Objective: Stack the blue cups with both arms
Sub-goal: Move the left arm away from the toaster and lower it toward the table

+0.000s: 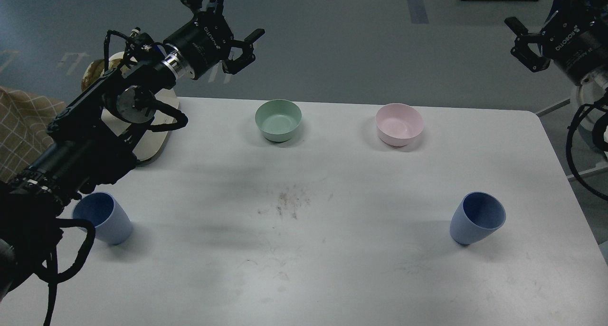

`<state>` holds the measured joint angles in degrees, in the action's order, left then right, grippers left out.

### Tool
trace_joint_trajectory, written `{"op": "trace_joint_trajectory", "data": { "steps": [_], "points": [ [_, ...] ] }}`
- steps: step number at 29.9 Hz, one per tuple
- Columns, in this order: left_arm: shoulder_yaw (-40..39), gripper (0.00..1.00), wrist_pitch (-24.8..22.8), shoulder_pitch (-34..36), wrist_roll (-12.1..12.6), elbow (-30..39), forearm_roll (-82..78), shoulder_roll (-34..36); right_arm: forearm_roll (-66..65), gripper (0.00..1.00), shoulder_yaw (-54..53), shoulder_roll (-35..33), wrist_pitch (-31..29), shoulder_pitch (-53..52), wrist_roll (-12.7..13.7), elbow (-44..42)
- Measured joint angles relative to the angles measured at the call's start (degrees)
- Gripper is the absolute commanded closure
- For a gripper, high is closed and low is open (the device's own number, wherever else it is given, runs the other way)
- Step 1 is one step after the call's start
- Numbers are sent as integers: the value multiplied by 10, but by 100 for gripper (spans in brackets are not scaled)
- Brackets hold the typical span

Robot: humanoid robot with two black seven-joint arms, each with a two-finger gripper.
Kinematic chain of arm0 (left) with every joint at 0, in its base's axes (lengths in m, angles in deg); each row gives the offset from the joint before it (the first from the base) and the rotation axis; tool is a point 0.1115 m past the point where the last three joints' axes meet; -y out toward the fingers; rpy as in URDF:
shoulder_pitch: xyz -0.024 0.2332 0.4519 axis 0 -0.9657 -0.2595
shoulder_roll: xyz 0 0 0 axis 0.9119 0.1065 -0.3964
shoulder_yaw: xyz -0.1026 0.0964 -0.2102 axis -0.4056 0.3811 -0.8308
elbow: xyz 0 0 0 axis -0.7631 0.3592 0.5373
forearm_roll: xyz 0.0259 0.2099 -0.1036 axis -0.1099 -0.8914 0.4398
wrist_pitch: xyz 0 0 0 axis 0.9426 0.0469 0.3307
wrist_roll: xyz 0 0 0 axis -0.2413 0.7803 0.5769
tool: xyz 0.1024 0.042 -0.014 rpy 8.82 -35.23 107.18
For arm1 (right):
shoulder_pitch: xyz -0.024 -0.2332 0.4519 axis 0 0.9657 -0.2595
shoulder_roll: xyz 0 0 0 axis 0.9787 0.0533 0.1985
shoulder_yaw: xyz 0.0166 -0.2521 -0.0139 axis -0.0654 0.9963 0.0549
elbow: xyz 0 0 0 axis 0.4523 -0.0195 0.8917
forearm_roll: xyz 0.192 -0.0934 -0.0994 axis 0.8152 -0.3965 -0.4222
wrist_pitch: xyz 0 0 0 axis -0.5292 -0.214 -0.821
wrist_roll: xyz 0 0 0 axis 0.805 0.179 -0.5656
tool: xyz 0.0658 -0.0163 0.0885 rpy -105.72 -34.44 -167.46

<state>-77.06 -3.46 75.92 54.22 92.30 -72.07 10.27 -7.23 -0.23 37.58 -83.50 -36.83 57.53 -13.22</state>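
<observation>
Two blue cups stand upright on the white table. One blue cup is at the near left, partly behind my left arm. The other blue cup is at the near right, standing free. My left gripper hovers high over the far left of the table, open and empty, well away from both cups. High at the far right edge, my right gripper also stands open with nothing between its fingers, far above the right cup.
A mint-green bowl and a pink bowl sit near the table's far edge. A pale rounded board lies at the far left under my left arm. Some dark smudges mark the table's middle.
</observation>
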Motion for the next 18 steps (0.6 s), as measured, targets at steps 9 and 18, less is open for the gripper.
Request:
{"op": "trace_joint_trajectory", "data": {
  "steps": [9, 18],
  "points": [
    [-4, 2, 0, 1, 1, -2, -2, 3, 0, 0, 18, 1, 0, -26, -2, -4],
    [-28, 2, 0, 2, -4, -59, 1, 15, 0, 0, 16, 28, 0, -60, -6, -57]
  ]
}}
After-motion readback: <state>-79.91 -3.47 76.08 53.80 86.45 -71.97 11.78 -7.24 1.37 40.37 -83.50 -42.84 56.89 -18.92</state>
